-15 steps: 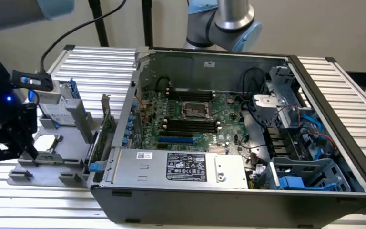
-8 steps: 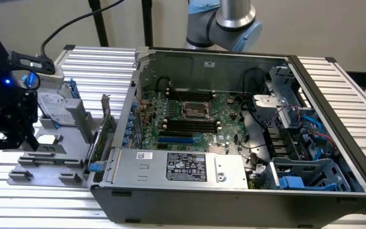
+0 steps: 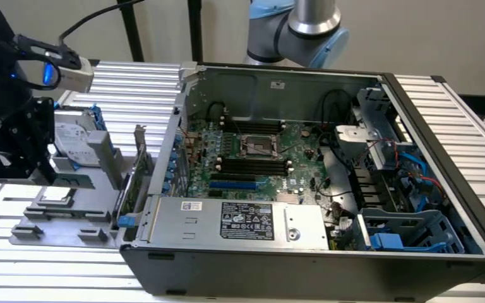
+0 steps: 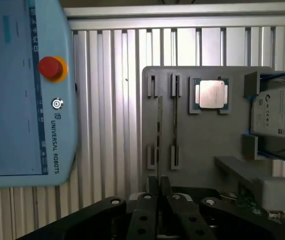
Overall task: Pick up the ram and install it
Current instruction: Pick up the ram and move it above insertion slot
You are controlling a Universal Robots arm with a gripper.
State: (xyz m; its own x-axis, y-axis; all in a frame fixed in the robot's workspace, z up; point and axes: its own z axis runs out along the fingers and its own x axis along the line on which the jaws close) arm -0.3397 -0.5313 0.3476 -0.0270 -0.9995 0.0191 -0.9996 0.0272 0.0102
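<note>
ram gripped, installation not yet done
the gripper (image 4: 159,189) jaws pinch the thin ram (image 4: 159,135) near its middle at the grey holder tray (image 4: 202,150), well apart from the black memory slots (image 3: 251,165) in the open case.

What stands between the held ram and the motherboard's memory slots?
Nothing lies between the fingers and the ram; they grip it near its middle. In the exterior view the open case's wall rises between the tray and the black memory slots, which look uncovered from above.
</note>
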